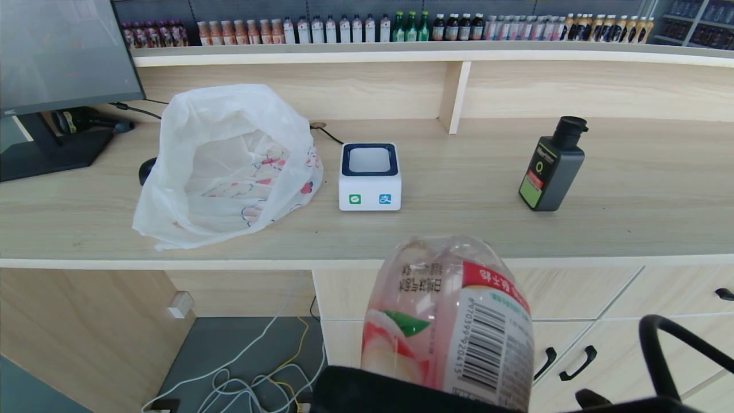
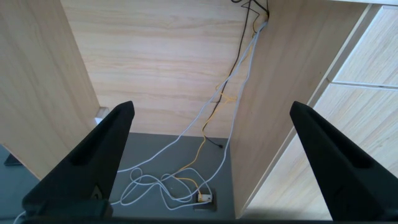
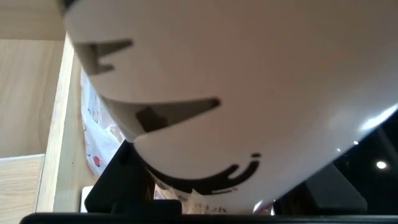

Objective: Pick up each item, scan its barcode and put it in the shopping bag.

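Observation:
A clear peach drink bottle (image 1: pixel 447 321) hangs in front of the counter's front edge, its barcode facing the head camera. My right gripper (image 1: pixel 424 393) is shut on its lower part; close up, the bottle (image 3: pixel 249 81) blocks most of the right wrist view. On the counter a white shopping bag (image 1: pixel 229 166) stands open at the left. A white scanner (image 1: pixel 370 178) sits just right of it. A dark grey bottle (image 1: pixel 551 166) with a black cap stands upright farther right. My left gripper (image 2: pixel 211 109) is open and empty, low under the counter.
A monitor (image 1: pixel 57 51) on a black stand occupies the counter's far left, with a dark mouse (image 1: pixel 146 169) behind the bag. A raised shelf (image 1: pixel 401 54) runs along the back, and loose cables (image 1: pixel 246 378) lie on the floor beside the drawers (image 1: pixel 579 355).

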Motion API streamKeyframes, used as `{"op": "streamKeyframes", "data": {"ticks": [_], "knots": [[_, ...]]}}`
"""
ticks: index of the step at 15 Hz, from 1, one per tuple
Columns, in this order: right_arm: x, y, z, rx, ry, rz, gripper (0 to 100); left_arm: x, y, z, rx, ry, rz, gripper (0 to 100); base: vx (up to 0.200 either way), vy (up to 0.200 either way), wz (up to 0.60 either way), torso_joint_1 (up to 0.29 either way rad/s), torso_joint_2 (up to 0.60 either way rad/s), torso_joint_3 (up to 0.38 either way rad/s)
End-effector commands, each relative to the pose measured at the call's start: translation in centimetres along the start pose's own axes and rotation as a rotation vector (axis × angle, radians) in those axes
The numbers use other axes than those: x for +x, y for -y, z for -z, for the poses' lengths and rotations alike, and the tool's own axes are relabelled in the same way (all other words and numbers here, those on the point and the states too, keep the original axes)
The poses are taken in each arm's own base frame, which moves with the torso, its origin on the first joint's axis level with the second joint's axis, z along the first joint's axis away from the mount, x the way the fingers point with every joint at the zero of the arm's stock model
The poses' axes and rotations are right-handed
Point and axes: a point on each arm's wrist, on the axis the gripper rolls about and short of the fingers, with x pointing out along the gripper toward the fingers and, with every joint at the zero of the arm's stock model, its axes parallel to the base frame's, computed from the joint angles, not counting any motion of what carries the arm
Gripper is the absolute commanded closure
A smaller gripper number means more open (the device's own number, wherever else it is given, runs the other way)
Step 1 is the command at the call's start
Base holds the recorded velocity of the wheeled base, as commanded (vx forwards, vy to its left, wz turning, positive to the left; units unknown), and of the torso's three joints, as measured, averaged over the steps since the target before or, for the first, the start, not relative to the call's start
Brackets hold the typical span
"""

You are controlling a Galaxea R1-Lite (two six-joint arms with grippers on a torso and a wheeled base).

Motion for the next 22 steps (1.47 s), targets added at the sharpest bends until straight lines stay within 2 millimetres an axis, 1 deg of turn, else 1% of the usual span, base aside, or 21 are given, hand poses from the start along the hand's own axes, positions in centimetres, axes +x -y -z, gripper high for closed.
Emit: {"op": "streamKeyframes", "data": {"ticks": [1, 4, 5, 8, 11, 13, 15, 16, 18, 20, 21, 22], "knots": [[0.0, 0.2, 0.1, 0.005, -0.008, 0.015, 100, 0.0, 0.0, 0.0, 0.0, 0.001, 0.0, 0, 0.0, 0.0, 0.0, 0.0, 0.0, 0.0], [0.3, 1.3, 0.5, 0.12, -0.048, 0.088, 100, 0.0, 0.0, 0.0, 0.0, 0.001, 0.0, 0, 0.0, 0.0, 0.0, 0.0, 0.0, 0.0], [0.3, 1.4, 0.5, 0.126, -0.049, 0.089, 100, 0.0, 0.0, 0.0, 0.0, 0.001, 0.0, 0, 0.0, 0.0, 0.0, 0.0, 0.0, 0.0], [0.2, 1.3, 1.0, 0.223, -0.074, 0.087, 100, 0.0, 0.0, 0.0, 0.0, 0.001, 0.0, 0, 0.0, 0.0, 0.0, 0.0, 0.0, 0.0], [0.9, 0.3, 1.5, 0.362, -0.106, 0.07, 100, 0.0, 0.0, 0.0, 0.0, 0.001, 0.0, 0, 0.0, 0.0, 0.0, 0.0, 0.0, 0.0], [1.4, -0.5, 1.6, 0.471, -0.161, 0.05, 100, 0.0, 0.0, 0.0, 0.0, 0.001, 0.0, 0, 0.0, 0.0, 0.0, 0.0, 0.0, 0.0], [1.3, -0.6, 1.8, 0.503, -0.206, 0.055, 100, 0.0, 0.0, 0.0, 0.0, 0.001, 0.0, 0, 0.0, 0.0, 0.0, 0.0, 0.0, 0.0], [1.2, -0.6, 2.1, 0.532, -0.246, 0.069, 100, 0.0, 0.0, 0.0, 0.0, 0.001, 0.0, 0, 0.0, 0.0, 0.0, 0.0, 0.0, 0.0], [1.2, -1.0, 2.9, 0.665, -0.339, 0.107, 100, 0.0, 0.0, 0.0, 0.0, 0.001, 0.0, 0, 0.0, 0.0, 0.0, 0.0, 0.0, 0.0], [1.4, -1.8, 3.8, 0.755, -0.388, 0.119, 100, 0.0, 0.0, 0.0, 0.0, 0.001, 0.0, 0, 0.0, 0.0, 0.0, 0.0, 0.0, 0.0], [1.7, -2.7, 4.3, 0.817, -0.413, 0.118, 100, 0.0, 0.0, 0.0, 0.0, 0.001, 0.0, 0, 0.0, 0.0, 0.0, 0.0, 0.0, 0.0], [1.8, -3.2, 4.7, 0.86, -0.428, 0.122, 100, 0.0, 0.0, 0.0, 0.0, 0.001, 0.0, 0, 0.0, 0.0, 0.0, 0.0, 0.0, 0.0]]}}
